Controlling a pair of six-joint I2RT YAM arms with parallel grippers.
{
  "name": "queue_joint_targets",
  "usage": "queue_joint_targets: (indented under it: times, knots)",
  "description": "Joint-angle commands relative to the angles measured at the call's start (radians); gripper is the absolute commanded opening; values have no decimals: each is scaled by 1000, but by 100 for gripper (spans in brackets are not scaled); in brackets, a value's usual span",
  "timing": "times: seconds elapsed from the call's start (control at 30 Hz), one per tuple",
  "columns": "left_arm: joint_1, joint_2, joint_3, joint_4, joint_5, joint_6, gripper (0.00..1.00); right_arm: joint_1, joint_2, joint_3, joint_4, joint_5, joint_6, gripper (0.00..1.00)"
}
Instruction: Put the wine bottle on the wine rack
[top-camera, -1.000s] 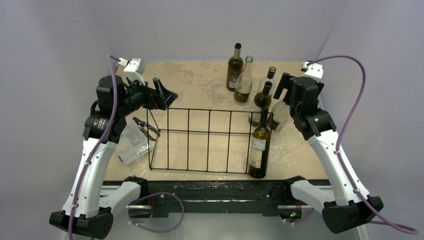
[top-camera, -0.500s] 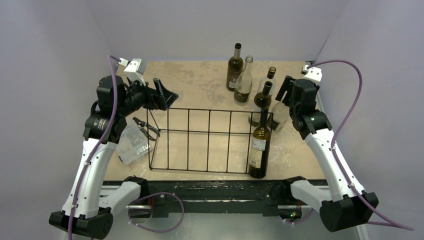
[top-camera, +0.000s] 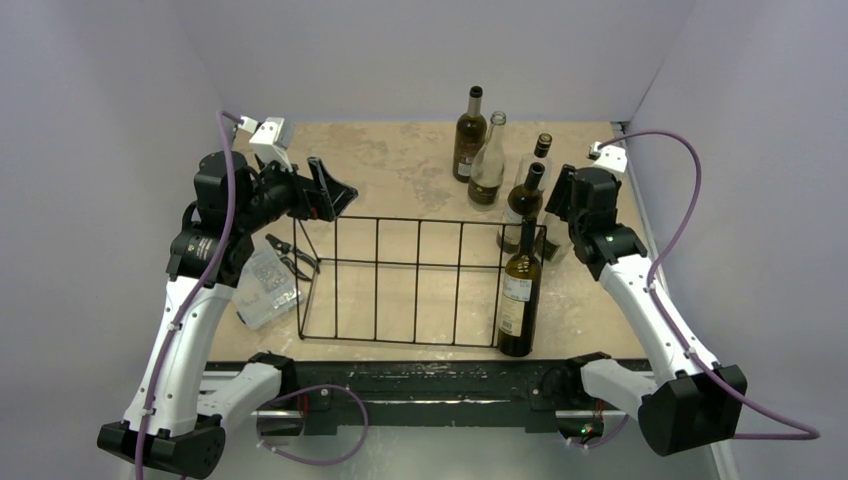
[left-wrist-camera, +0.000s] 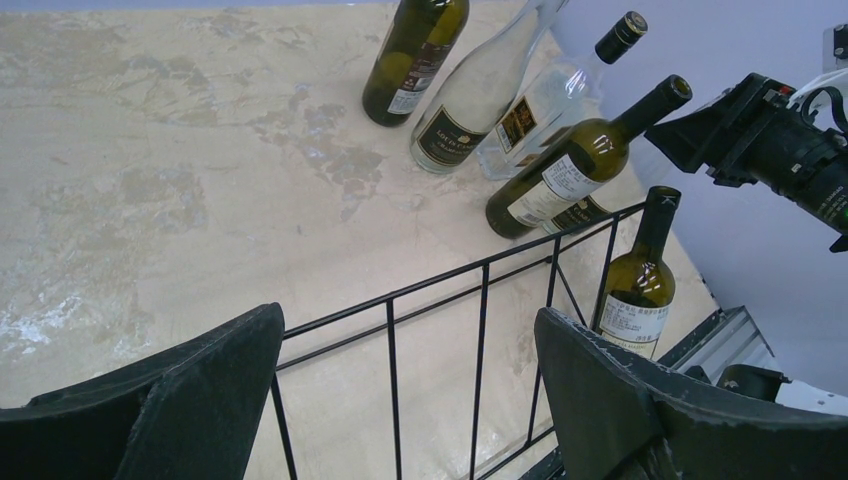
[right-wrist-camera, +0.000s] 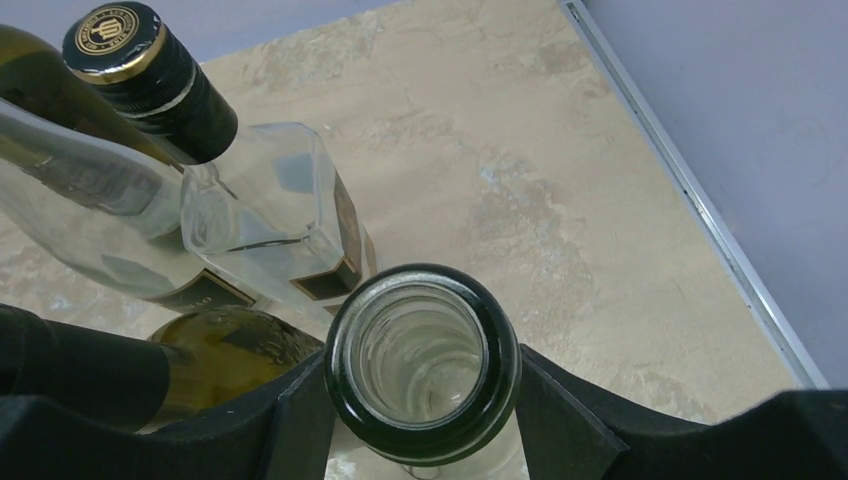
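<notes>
The wine rack (top-camera: 400, 282) is a long black wire frame in mid-table; it also shows in the left wrist view (left-wrist-camera: 484, 300). A dark green bottle (top-camera: 519, 292) stands in its near right corner. My right gripper (top-camera: 562, 196) is closing on the neck of a clear, open-mouthed wine bottle (right-wrist-camera: 423, 355) that stands just right of the rack's far right corner (top-camera: 556, 240). Its fingers (right-wrist-camera: 572, 420) are on both sides of the neck. My left gripper (top-camera: 330, 190) hangs open and empty over the rack's far left corner, fingers (left-wrist-camera: 180, 400) wide apart.
Several more bottles stand behind the rack: a dark one (top-camera: 469, 135), a clear one (top-camera: 488, 165), a clear one with a black cap (top-camera: 537, 160) and a dark one (top-camera: 523, 205). A small clear plastic box (top-camera: 265, 288) and pliers (top-camera: 292, 256) lie left of the rack.
My right arm has moved left and down, bringing its gripper onto the clear bottle's neck. The left arm has not moved.
</notes>
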Motion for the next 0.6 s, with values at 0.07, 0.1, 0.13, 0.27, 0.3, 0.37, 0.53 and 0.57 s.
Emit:
queue_joint_targets:
  times: [0.07,0.1,0.13,0.27,0.3,0.37,0.53,0.57]
  knots:
    - [-9,8,26,38,0,-9,96,-4,20,-8,76,32,-5,65]
    - [-10,11,28,36,3,-9,96,-5,25,-8,79,36,-4,65]
    - [-10,12,30,37,8,-11,96,-5,28,-10,84,37,-2,65]
    - [-15,8,26,37,-4,-5,96,-4,35,-15,92,55,2,65]
    - [-15,12,28,35,-6,-4,96,-4,35,-18,92,67,5,66]
    - [-14,13,33,31,3,-6,96,-5,29,-29,102,84,11,66]
    - [-17,14,31,30,-9,-3,96,-5,17,-40,107,115,9,60]
    - [-17,17,36,25,-5,-1,96,-6,13,-43,114,119,10,57]
